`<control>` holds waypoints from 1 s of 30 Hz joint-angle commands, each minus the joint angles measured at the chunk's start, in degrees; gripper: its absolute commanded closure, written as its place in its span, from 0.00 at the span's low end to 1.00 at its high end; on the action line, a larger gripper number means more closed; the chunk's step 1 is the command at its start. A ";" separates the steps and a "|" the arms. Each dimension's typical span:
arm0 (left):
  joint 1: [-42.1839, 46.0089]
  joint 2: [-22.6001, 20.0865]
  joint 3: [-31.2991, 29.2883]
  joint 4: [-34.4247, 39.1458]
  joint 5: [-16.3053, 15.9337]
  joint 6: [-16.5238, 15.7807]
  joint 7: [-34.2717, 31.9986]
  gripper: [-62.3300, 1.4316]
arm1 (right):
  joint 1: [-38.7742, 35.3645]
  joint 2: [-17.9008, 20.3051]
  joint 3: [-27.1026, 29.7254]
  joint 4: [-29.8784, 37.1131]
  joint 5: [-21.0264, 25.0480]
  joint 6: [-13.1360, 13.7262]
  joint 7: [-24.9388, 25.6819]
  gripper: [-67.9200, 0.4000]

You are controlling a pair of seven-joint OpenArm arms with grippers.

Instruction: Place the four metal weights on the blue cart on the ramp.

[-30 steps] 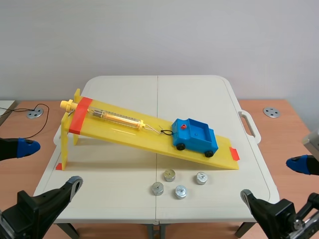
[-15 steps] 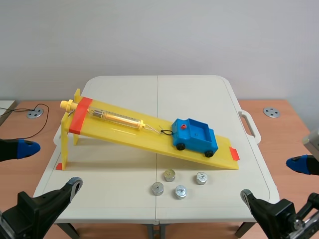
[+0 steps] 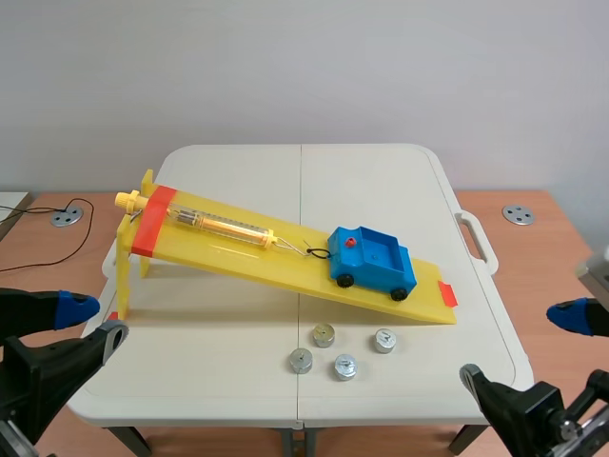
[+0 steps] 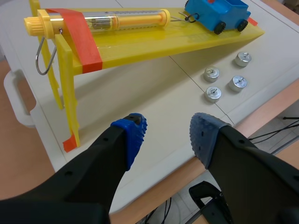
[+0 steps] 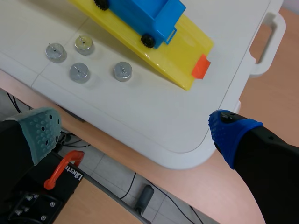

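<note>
A blue cart (image 3: pixel 373 259) rests low on the yellow ramp (image 3: pixel 238 249), tied by a string to a spring scale tube (image 3: pixel 219 226). Several metal weights (image 3: pixel 324 335) (image 3: pixel 384 340) (image 3: pixel 301 360) stand on the white table in front of the ramp's low end. My left gripper (image 3: pixel 93 322) hovers at the table's near left corner, open with a narrow gap and nothing in it; in its wrist view (image 4: pixel 168 135) the weights (image 4: pixel 213 94) lie well ahead. My right gripper (image 3: pixel 521 345) hangs wide open over the near right corner (image 5: pixel 135 130), the weights (image 5: pixel 79 73) and cart (image 5: pixel 140 14) ahead of it.
The table (image 3: pixel 381 171) has a moulded handle (image 3: pixel 476 238) on its right side. A wooden surface flanks it, with a round metal disc (image 3: pixel 519 214) at the right and another with a black cable (image 3: pixel 67 217) at the left. The ramp's upright leg (image 4: pixel 65 88) stands ahead of my left gripper.
My left gripper's fingers have drawn much closer together, and in the scene view they have moved toward each other. The right arm, cart and weights have not moved.
</note>
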 commanded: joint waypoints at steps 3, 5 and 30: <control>0.07 1.09 -0.96 4.15 -4.63 -1.40 -5.77 0.72 | 5.01 0.61 1.49 3.26 2.58 -1.68 0.26 0.03; -0.04 1.27 -0.96 4.15 -4.63 -1.42 -5.73 0.82 | 6.23 0.42 0.66 3.21 2.60 -1.68 -0.02 0.03; -1.95 4.90 -0.96 4.09 -4.24 -1.81 0.20 0.93 | 23.45 -7.54 -17.09 -4.26 -3.58 -0.42 -6.86 0.36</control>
